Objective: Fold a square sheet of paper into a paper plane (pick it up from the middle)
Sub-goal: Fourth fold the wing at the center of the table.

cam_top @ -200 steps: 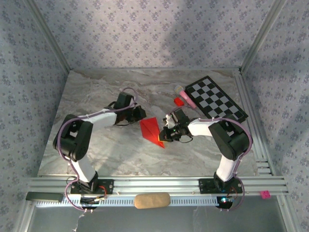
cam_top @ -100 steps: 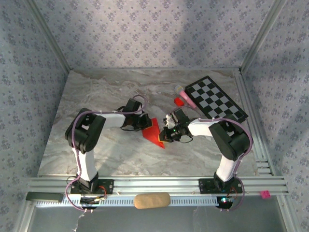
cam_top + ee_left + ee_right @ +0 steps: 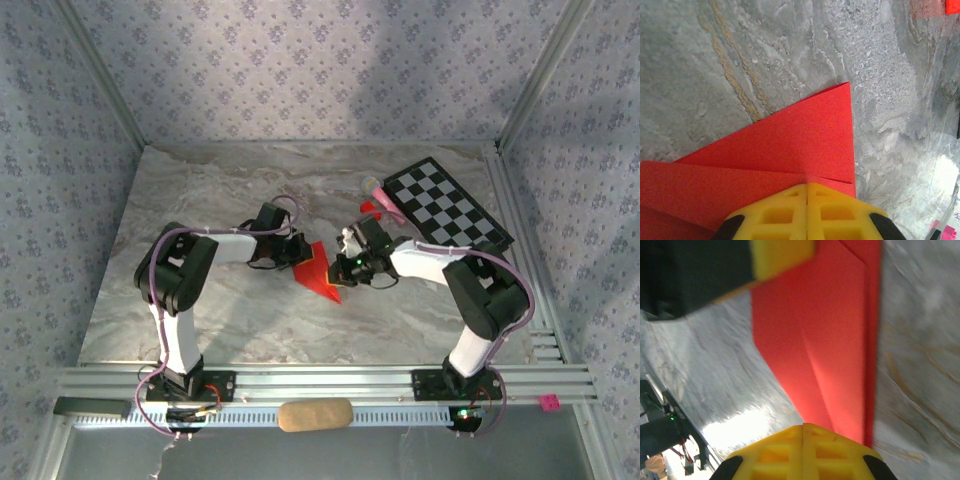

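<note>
From the top camera I see my left gripper [image 3: 298, 252] left of centre on the grey marbled tabletop [image 3: 200, 190], at the left edge of the thin bright red sheet of paper [image 3: 320, 276]. On the left wrist camera its yellow pads [image 3: 785, 215] are pressed together, so the left gripper [image 3: 806, 187] is closed, with the red sheet of paper [image 3: 790, 145] spreading out under and ahead of them. I cannot tell whether it pinches a layer.

The paper lies mid-table between the two grippers, creased into a wedge with overlapping flaps, its tip towards the near edge.

My right gripper [image 3: 345, 268] sits at the paper's right edge. Its wrist camera shows it closed too, pads together [image 3: 803, 429] over the folded red layers [image 3: 825, 340].

Further right and back lie a small red block [image 3: 371, 209] and a black-and-white chequered board [image 3: 448, 205], both apart from the paper.
</note>
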Robot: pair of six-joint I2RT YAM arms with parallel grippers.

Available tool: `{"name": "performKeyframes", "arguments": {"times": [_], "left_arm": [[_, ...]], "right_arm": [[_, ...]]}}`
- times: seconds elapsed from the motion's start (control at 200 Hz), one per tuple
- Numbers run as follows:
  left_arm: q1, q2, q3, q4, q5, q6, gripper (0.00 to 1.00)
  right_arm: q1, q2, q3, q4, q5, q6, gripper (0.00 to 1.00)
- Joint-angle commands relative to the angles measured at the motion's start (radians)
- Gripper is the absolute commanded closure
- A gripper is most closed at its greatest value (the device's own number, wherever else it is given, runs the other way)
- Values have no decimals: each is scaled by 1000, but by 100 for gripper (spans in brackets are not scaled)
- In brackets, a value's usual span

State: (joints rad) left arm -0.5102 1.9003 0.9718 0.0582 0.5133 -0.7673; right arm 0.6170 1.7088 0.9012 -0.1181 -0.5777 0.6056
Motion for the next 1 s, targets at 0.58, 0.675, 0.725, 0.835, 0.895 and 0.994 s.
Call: {"name": "performKeyframes", "arguments": {"times": [0.58, 0.675, 0.725, 0.835, 0.895, 0.994], "left_arm": [[15, 45, -31, -38, -56, 13, 92], [16, 48, -29, -41, -59, 16, 92], [16, 51, -28, -41, -58, 14, 93], [16, 49, -28, -44, -61, 13, 93], [18, 48, -29, -46, -62, 15, 93], [18, 47, -31, -46, -62, 15, 93]], "right_arm": [[32, 156, -10, 42, -3, 39, 95], [30, 103, -58, 42, -5, 33, 94], [28, 83, -80, 39, -8, 31, 94], [25, 32, -131, 34, -11, 30, 94], [25, 5, -156, 26, -7, 31, 94], [18, -27, -196, 10, 9, -3, 93]]}}
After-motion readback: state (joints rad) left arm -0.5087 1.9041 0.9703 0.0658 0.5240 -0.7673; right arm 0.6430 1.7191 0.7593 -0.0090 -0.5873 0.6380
